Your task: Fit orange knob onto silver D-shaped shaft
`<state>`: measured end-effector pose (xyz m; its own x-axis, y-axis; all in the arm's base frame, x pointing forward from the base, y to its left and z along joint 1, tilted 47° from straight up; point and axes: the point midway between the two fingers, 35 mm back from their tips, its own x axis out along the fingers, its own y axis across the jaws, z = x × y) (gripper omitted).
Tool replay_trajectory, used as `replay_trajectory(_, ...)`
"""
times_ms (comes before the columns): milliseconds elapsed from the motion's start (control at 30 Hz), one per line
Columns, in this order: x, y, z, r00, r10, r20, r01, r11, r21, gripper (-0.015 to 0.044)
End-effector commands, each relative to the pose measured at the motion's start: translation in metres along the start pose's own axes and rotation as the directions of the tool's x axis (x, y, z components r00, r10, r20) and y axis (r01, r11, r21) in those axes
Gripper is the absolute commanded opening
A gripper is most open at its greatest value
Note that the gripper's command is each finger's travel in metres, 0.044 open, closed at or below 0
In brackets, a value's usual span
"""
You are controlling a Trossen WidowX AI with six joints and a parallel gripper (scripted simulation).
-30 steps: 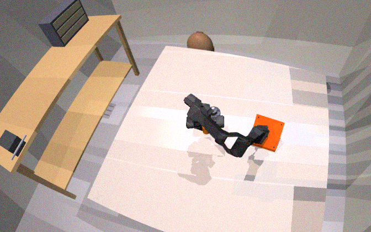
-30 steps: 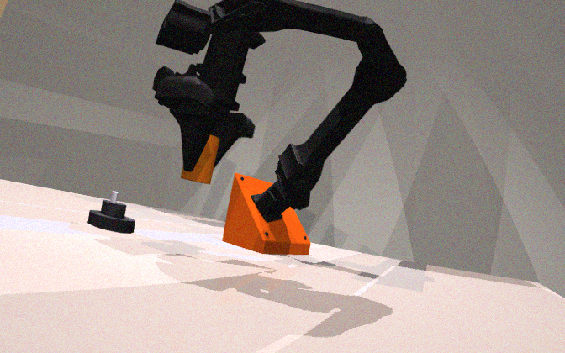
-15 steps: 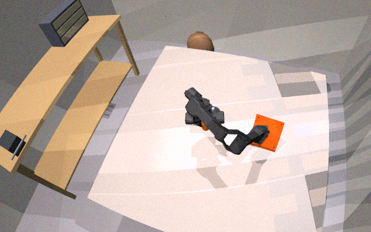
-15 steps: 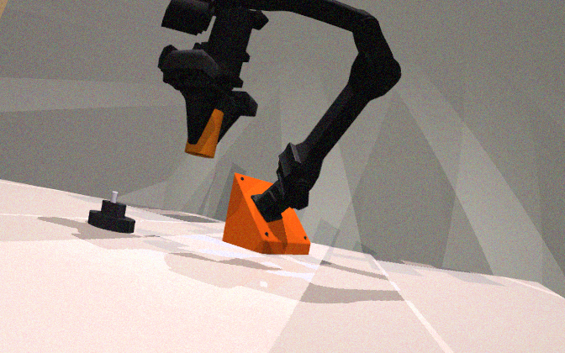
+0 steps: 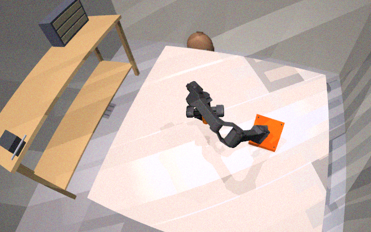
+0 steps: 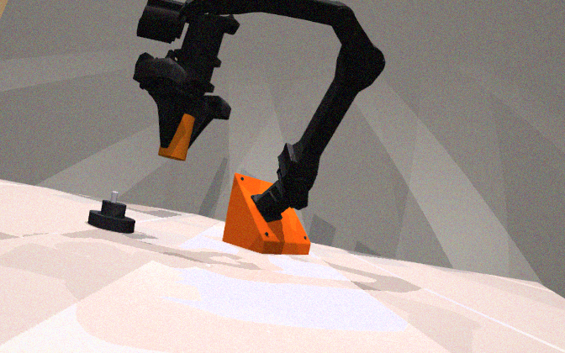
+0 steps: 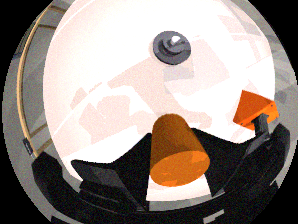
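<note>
Table: a broad pale surface (image 5: 165, 177) (image 6: 269, 311) (image 7: 100, 60), patched with light and shadow.
Wooden workbench: its top (image 5: 58, 74) runs beside the table, with a lower shelf (image 5: 85, 110) beneath.
Arm: black (image 5: 205, 110) (image 6: 328, 122) (image 7: 261, 125), raised over the table, its elbow bent high and its front end reaching down.
Arm mount: an orange wedge (image 5: 279, 128) (image 6: 240, 223) (image 7: 250, 107) on the table, bearing the foot of the arm on its sloped face.
Drawer unit: a dark blue-grey box (image 5: 70, 25) with three lighter fronts, at the far end of the workbench.
Brown ball: a rounded thing (image 5: 200, 41) just past the table's edge, partly hidden by it.
Gripper: black (image 5: 204, 118) (image 6: 174, 149) (image 7: 179, 160), closed on the knob and pointing down at a slant.
Pedestal: round, dark and stepped (image 6: 111, 223) (image 7: 160, 52), upright on the table; in the top view I cannot make it out.
Knob: orange (image 5: 205, 120) (image 6: 181, 139) (image 7: 175, 150), held between the fingers, tilted, well above the table and apart from the pedestal. Its hole cannot be seen.
Shaft: silver (image 6: 114, 197) (image 7: 175, 39), standing bare on top of the pedestal; its flat side is too small to tell.
</note>
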<state>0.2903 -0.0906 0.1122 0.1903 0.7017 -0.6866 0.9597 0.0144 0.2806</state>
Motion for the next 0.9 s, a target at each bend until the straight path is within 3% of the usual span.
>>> replay_trajectory(0,0.002,-0.002,0.016,1.0,0.001,0.006,-0.001,1.0,-0.004,0.0)
replay_trajectory(867,0.027,-0.021,0.095,1.0,0.001,0.009,-0.001,1.0,-0.007,0.0)
